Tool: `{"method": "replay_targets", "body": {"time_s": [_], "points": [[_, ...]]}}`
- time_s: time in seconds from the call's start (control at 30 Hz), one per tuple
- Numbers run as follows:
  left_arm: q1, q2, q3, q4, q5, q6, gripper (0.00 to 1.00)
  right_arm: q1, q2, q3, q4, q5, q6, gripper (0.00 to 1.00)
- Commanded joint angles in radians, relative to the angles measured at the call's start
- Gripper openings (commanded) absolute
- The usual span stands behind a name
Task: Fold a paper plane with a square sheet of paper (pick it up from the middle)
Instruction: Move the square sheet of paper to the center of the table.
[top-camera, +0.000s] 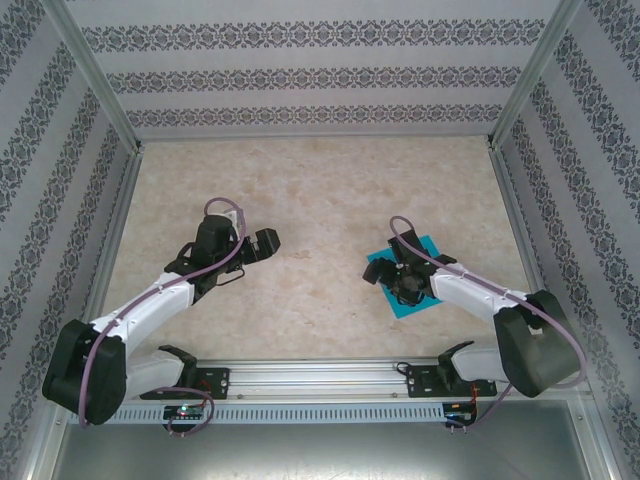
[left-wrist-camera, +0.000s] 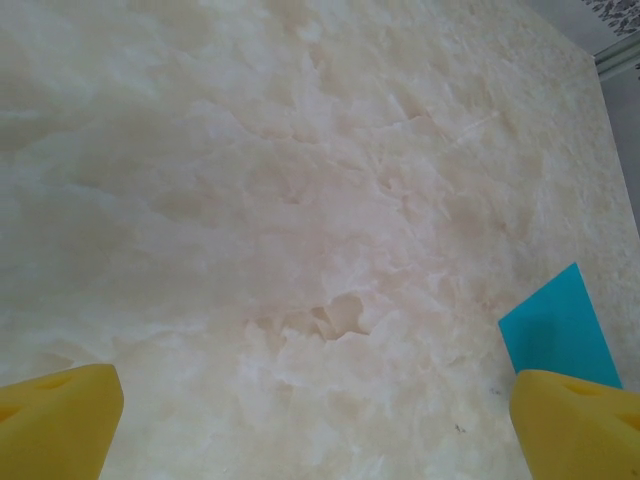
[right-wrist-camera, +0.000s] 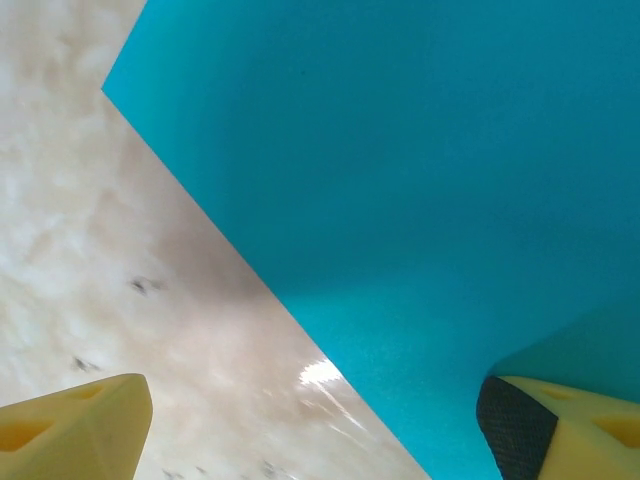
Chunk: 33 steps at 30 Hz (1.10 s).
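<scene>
While both arms reach out over the pale, marble-patterned tabletop (top-camera: 320, 180), we see the square sheet of thin teal-blue paper (top-camera: 412, 303) lying in its right half. The sheet is somewhat nearer the near edge than the far one, turned so it sits like a diamond against the tabletop's edges. The right end effector (top-camera: 400, 279) is directly above the sheet, its jaws spread wide and holding nothing. From the right wrist camera we find one yellow fingertip (right-wrist-camera: 70, 425) over bare tabletop and the other over the paper, with the sheet's straight edge running between them. We cannot tell whether either pad touches down. The left end effector (top-camera: 268, 243) is well apart from the paper, in the left half of the tabletop, fully open and empty. Its wrist camera catches a corner of the teal sheet just beside one of its own yellow pads.
</scene>
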Motion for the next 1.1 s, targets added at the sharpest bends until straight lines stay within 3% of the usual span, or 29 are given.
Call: {"method": "replay_targets", "body": {"time_s": [0.0,0.1,0.37,0.53,0.6,0.8,1.07], "points": [[-0.013,-0.028,0.023,-0.022,-0.029,-0.008,1.0,0.035,0.082,-0.035,0.144,0.012,0.156,0.88],[-0.012,-0.034,0.028,-0.035,-0.034,-0.005,1.0,0.074,0.13,0.004,0.172,0.04,0.188,0.89],[-0.014,-0.05,0.025,-0.038,-0.043,-0.009,1.0,0.131,0.252,0.163,0.269,-0.041,0.228,0.89],[-0.016,-0.068,0.017,-0.034,-0.061,-0.004,1.0,0.128,0.199,0.299,0.017,0.088,0.031,0.91],[-0.017,-0.069,0.017,-0.026,-0.063,0.003,1.0,0.103,0.178,0.286,-0.03,0.11,-0.023,0.9],[-0.02,-0.042,0.028,-0.015,-0.059,0.009,1.0,0.052,0.166,0.197,0.022,-0.011,-0.117,0.89],[-0.033,-0.008,0.054,-0.009,-0.043,-0.005,1.0,0.084,0.192,0.085,0.195,-0.016,0.093,0.88]]}}
